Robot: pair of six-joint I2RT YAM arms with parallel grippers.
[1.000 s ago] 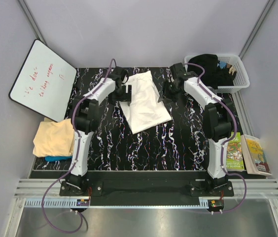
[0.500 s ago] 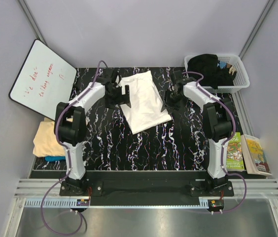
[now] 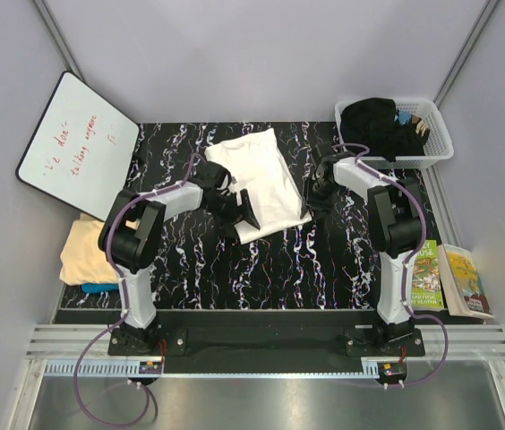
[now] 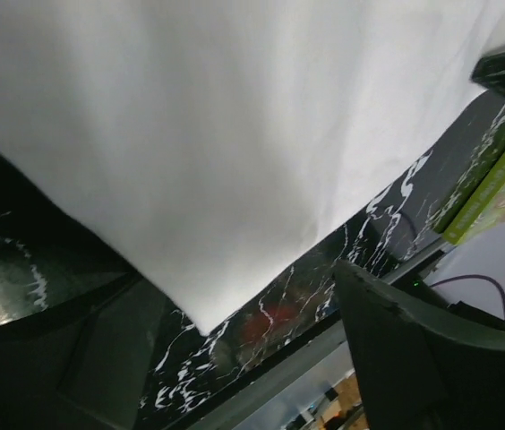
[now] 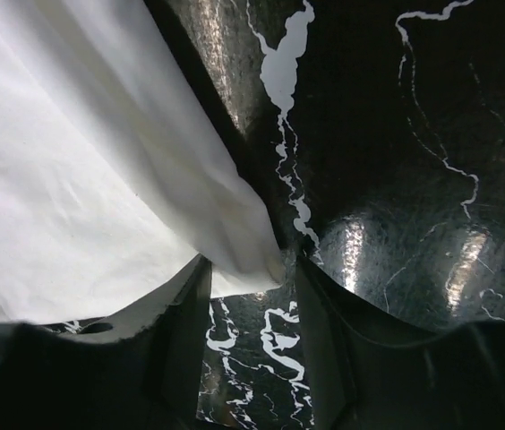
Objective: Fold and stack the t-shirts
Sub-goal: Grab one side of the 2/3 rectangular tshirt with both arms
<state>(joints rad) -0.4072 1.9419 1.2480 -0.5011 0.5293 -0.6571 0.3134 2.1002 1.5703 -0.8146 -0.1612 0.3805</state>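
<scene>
A white t-shirt (image 3: 257, 179) lies folded in a long rectangle on the black marbled table (image 3: 199, 260); no print shows. My left gripper (image 3: 245, 213) is low at its near left corner, jaws wide open, with the cloth corner (image 4: 203, 309) between the fingers (image 4: 414, 349). My right gripper (image 3: 311, 202) is at the shirt's near right corner, open, with the cloth tip (image 5: 252, 255) lying between its fingers (image 5: 176, 331). A pale peach t-shirt (image 3: 100, 251) sits on a teal-blue one (image 3: 105, 288) at the table's left edge.
A white basket (image 3: 439, 134) of dark clothes stands at the back right. A whiteboard (image 3: 78, 143) leans at the back left. Books (image 3: 449, 278) lie past the right edge; they also show in the left wrist view (image 4: 494, 188).
My left gripper has swept from the shirt's far left edge down to its near left corner. My right gripper has slid nearer along the right edge. The shirt stays flat.
</scene>
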